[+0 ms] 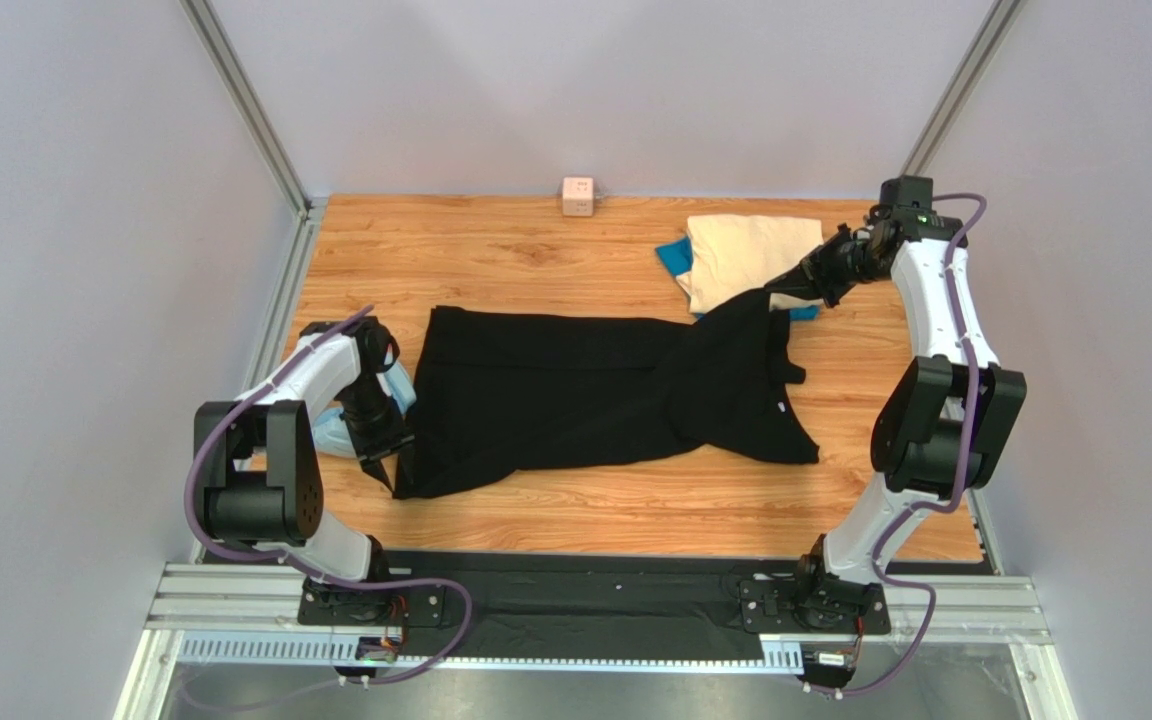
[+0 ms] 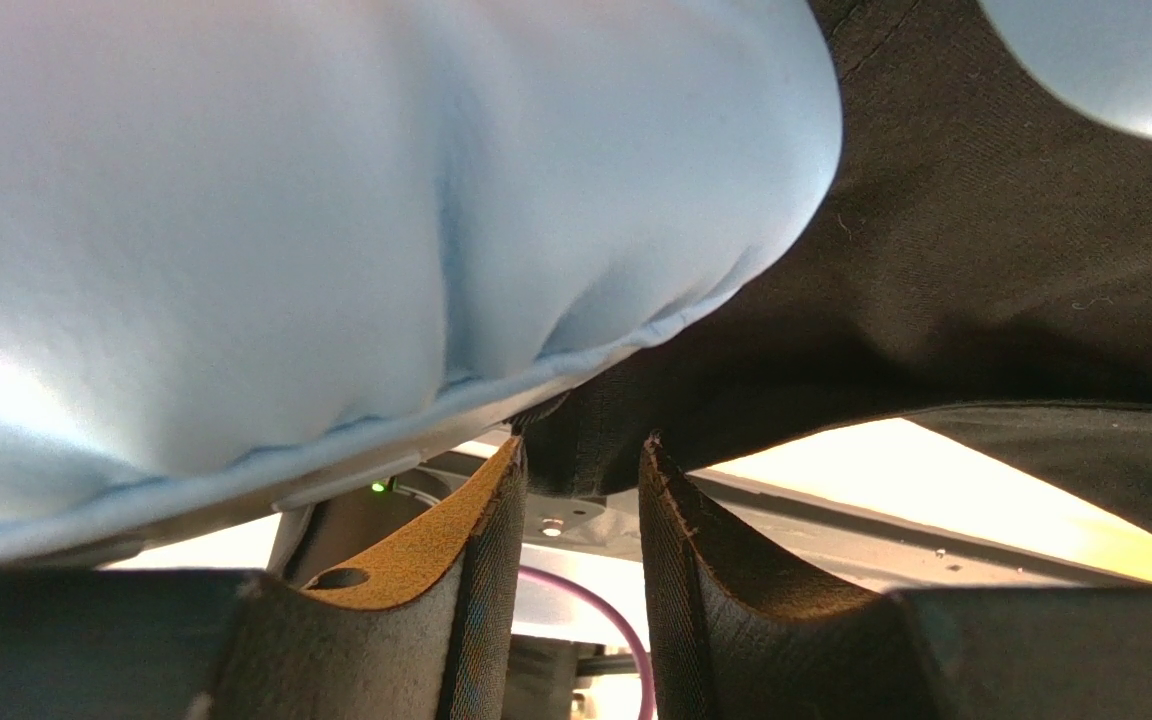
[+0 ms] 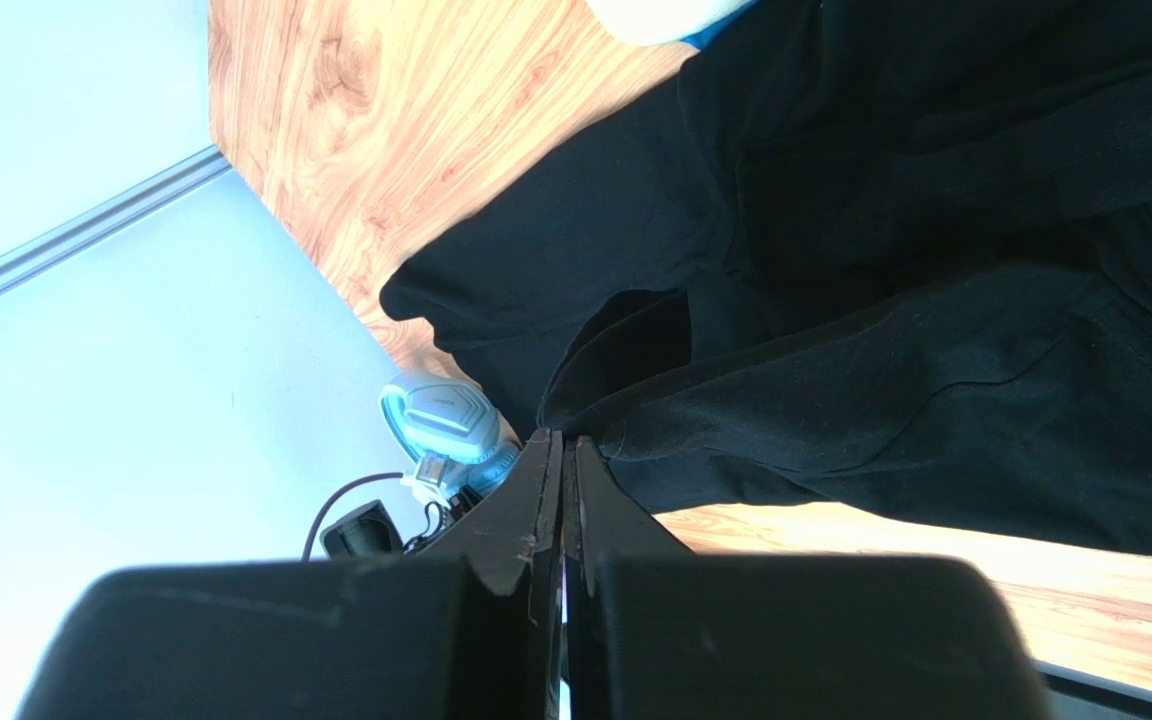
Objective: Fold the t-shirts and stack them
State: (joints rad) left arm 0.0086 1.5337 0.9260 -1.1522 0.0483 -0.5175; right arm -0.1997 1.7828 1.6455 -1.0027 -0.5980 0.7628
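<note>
The black t-shirt (image 1: pixel 582 398) lies stretched across the middle of the wooden table (image 1: pixel 537 518). My left gripper (image 1: pixel 385 441) is at its left end. In the left wrist view the left gripper (image 2: pixel 582 447) is still partly open, with the black t-shirt (image 2: pixel 988 255) at its fingertips, not yet gripped. My right gripper (image 1: pixel 794 284) is at the shirt's far right corner, where the cloth peaks up toward it. In the right wrist view the right gripper (image 3: pixel 563 438) is shut, with the edge of the black t-shirt (image 3: pixel 898 300) at its tips. The folded cream t-shirt (image 1: pixel 751 252) lies on the blue t-shirt (image 1: pixel 671 258) behind it.
A small pink cube (image 1: pixel 578 195) sits at the table's back edge. A pale blue mass (image 2: pixel 312 225) presses close above my left fingers, and pale blue (image 1: pixel 330 435) also shows beneath the left arm. Grey walls with metal rails close in both sides.
</note>
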